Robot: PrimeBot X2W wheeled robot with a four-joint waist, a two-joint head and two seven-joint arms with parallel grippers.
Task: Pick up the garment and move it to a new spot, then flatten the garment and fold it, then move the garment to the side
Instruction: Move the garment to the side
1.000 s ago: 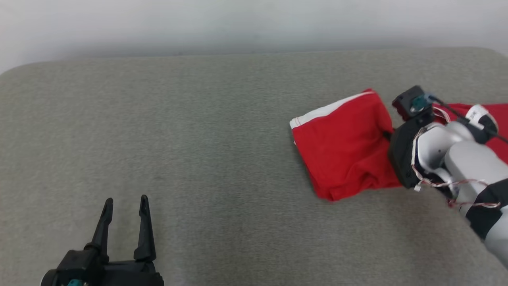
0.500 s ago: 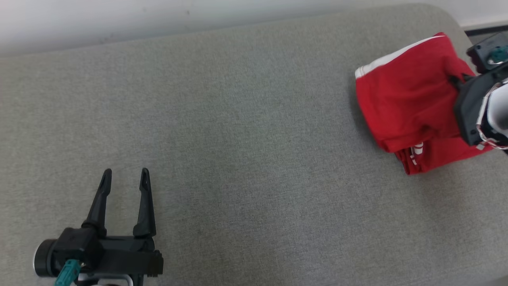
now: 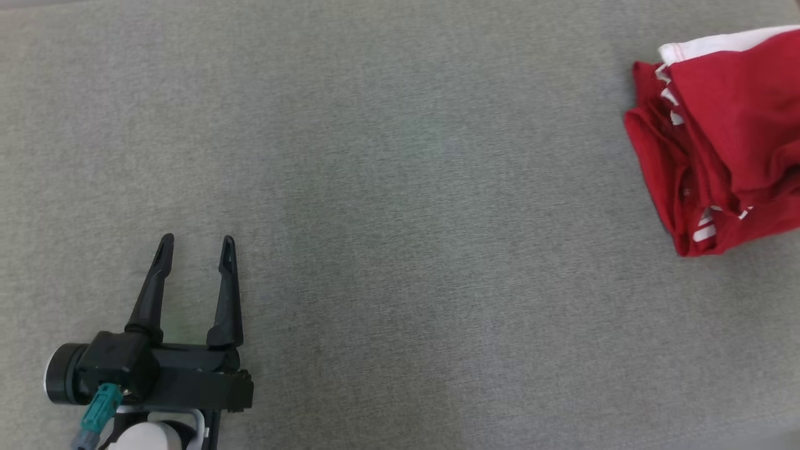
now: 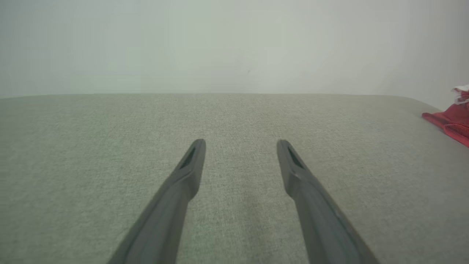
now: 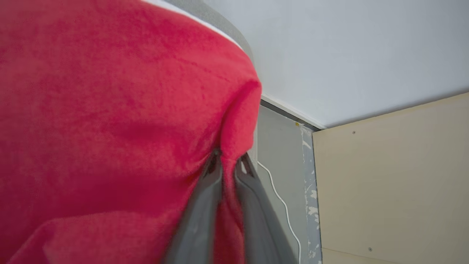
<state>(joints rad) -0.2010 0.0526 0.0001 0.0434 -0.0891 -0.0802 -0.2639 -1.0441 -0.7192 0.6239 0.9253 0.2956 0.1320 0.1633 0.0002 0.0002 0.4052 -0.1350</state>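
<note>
Honestly, the red garment (image 3: 725,137) was bunched up at the far right of the grey padded surface (image 3: 375,187). Its white trim (image 3: 719,44) showed along the top, and part of it ran past the head view's edge.

The right gripper (image 5: 228,165) had its fingers nearly closed on a thin ridge of the red cloth, with the rest of the fabric bulging off to one side. That skinny pinch was my worry. The wrist view was blurry, so I couldn't tell if it had one layer or several. If it was only the top layer, any pull could peel the folds apart and drag the pile open. The surface's rounded edge sat just beside the cloth, so a slip there could drop the garment off the side.

That wrist pointed past the cloth toward the pale wall (image 5: 348,55). The left gripper (image 3: 195,245) sat low at the lower left, fingers spread wide and holding nothing, aimed across the bare surface and well apart from the garment.
</note>
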